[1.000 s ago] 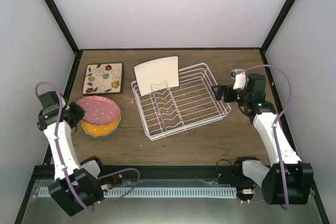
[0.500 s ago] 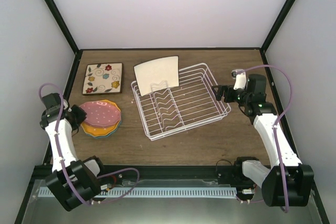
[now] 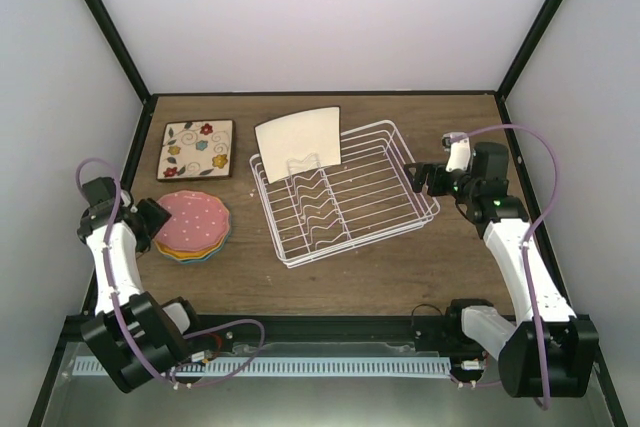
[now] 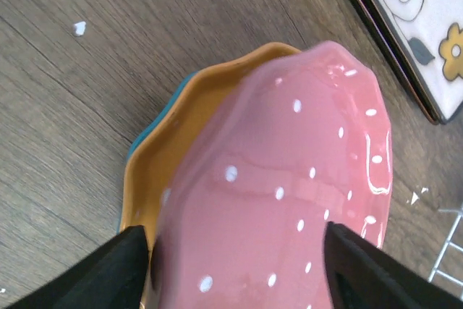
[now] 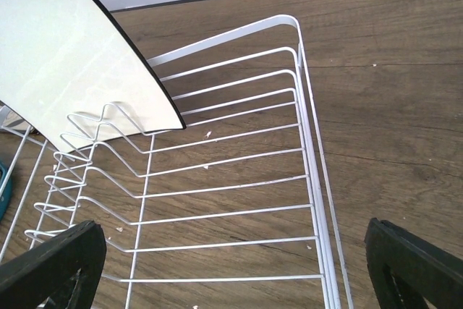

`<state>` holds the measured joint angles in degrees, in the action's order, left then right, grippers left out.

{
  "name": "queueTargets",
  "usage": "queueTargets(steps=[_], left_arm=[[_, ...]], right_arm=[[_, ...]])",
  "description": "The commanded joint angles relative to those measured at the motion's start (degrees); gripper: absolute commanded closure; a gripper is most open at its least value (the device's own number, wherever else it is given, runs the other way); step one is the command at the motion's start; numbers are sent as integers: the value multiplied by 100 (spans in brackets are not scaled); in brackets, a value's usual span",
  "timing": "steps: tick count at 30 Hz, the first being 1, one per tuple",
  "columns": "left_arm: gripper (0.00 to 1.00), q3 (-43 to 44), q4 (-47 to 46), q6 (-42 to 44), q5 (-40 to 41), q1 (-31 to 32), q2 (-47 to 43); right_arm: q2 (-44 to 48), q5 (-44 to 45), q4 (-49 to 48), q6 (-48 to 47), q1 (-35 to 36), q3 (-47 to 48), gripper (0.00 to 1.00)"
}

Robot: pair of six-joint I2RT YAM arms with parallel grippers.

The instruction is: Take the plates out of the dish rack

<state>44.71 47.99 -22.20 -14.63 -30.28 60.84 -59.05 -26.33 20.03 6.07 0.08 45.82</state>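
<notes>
The white wire dish rack [image 3: 345, 209] sits mid-table with one plain cream square plate [image 3: 298, 145] standing at its back left; the same plate [image 5: 69, 56] shows in the right wrist view. A pink dotted round plate [image 3: 195, 215] tops an orange plate [image 4: 192, 132] and a blue plate [image 4: 145, 135] left of the rack. A floral square plate [image 3: 197, 149] lies flat behind them. My left gripper [image 3: 150, 217] is at the pink plate's [image 4: 289, 179] near-left rim, open, its fingers [image 4: 108, 276] either side of the rim. My right gripper [image 3: 420, 179] hangs open over the rack's right end [image 5: 311, 179].
Dark frame posts and pale walls bound the table on three sides. Bare wood [image 3: 400, 267] lies in front of the rack and to its right. The floral plate's corner [image 4: 412, 27] is close beyond the stack in the left wrist view.
My left gripper has opened, and the pink plate now rests on the stack. The left arm drew slightly down and toward the stack. The right arm barely moved.
</notes>
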Motion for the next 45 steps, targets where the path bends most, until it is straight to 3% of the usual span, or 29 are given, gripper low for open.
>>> queueTargets(steps=[1,5,8,13,18,21,24,27,29,31,34,38,45], left_arm=[[29,-41,-217,12,-187,-9,42],[12,-66,-198,-8,-182,-11,115],[6,-60,-203,-22,-213,-6,178],[1,155,-224,-69,-174,-9,292],[0,1045,-205,-183,183,-4,474],[0,1596,-736,-362,149,22,586],[1,1843,-2046,-254,-9,460,674],[3,2089,-3389,434,-689,1380,1114],[5,2465,-3962,1075,-2069,1927,1631],[6,2900,-3848,1708,-3000,2378,2207],[9,3435,-3195,3131,-3700,2833,2811],[15,3523,-2719,4494,-3884,2997,3215],[19,3659,-2509,5425,-3702,3194,3569]], right_arm=[[145,58,27,35,-60,96,0],[177,64,29,52,-60,82,0],[196,62,27,69,-60,80,0],[231,59,52,86,-60,85,0],[324,142,97,79,-60,83,0],[381,199,107,79,-60,63,0],[405,216,77,83,-60,46,0],[387,192,18,112,-58,45,0],[363,156,-26,136,-60,57,0],[351,139,-30,153,-60,86,0],[372,183,28,150,-63,133,0],[513,284,147,146,-60,106,0],[726,501,358,178,-60,69,0]])
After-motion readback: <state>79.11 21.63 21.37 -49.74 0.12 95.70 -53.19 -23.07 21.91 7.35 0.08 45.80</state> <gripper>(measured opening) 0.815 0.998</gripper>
